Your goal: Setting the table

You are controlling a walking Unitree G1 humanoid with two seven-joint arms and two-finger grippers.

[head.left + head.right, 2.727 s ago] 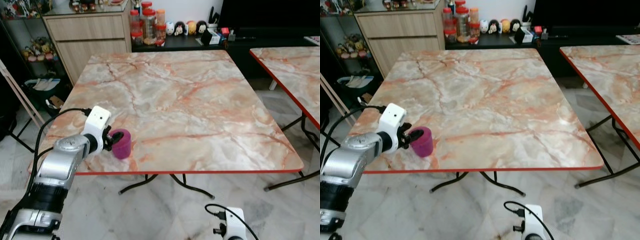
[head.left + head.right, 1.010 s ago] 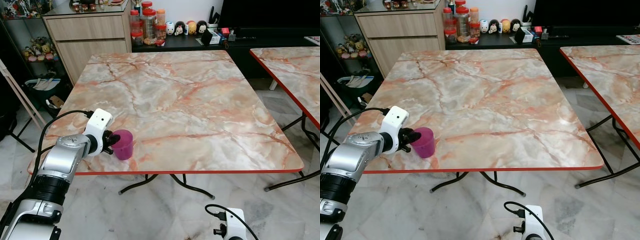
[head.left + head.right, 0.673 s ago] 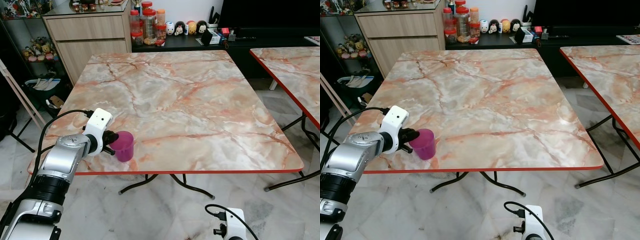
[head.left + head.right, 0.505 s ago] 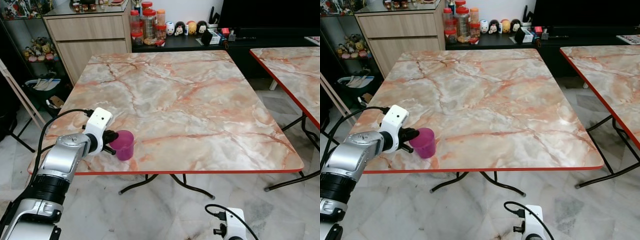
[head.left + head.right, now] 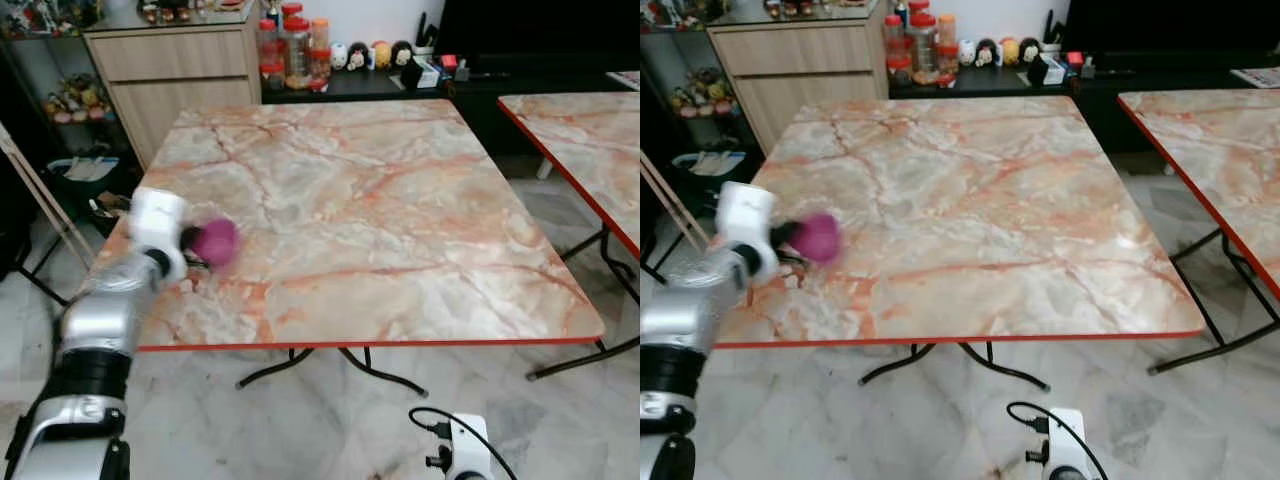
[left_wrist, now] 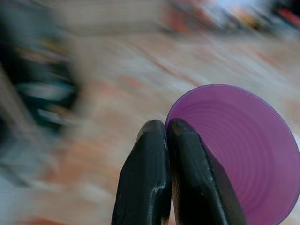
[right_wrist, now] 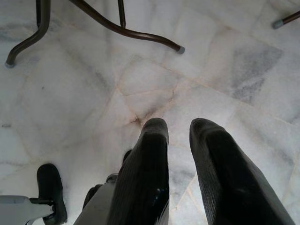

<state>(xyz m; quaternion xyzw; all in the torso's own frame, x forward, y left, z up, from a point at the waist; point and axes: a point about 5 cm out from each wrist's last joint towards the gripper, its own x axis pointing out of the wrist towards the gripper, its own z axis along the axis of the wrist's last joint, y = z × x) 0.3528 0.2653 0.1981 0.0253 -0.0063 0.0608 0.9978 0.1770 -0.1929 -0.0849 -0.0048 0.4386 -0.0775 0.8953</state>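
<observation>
Above the table's point(image 5: 400, 200) left edge, blurred purple cup point(image 5: 214, 242); in the wrist view, left tool point(image 6: 166, 129) pinched tight on its rim.

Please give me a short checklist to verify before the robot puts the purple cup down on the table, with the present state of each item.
1. Grip: left gripper is pinched shut on the rim of the purple cup. Ok.
2. Cup above the marble table, near its left edge: ok.
3. Cup upright: cannot tell, head views are motion-blurred.
4. Arm steady: not ok, the blur suggests fast motion.
5. Cup contents: looks empty in the wrist view. Ok.
6. Right gripper hangs low over the floor, away from the table. Ok.
</observation>
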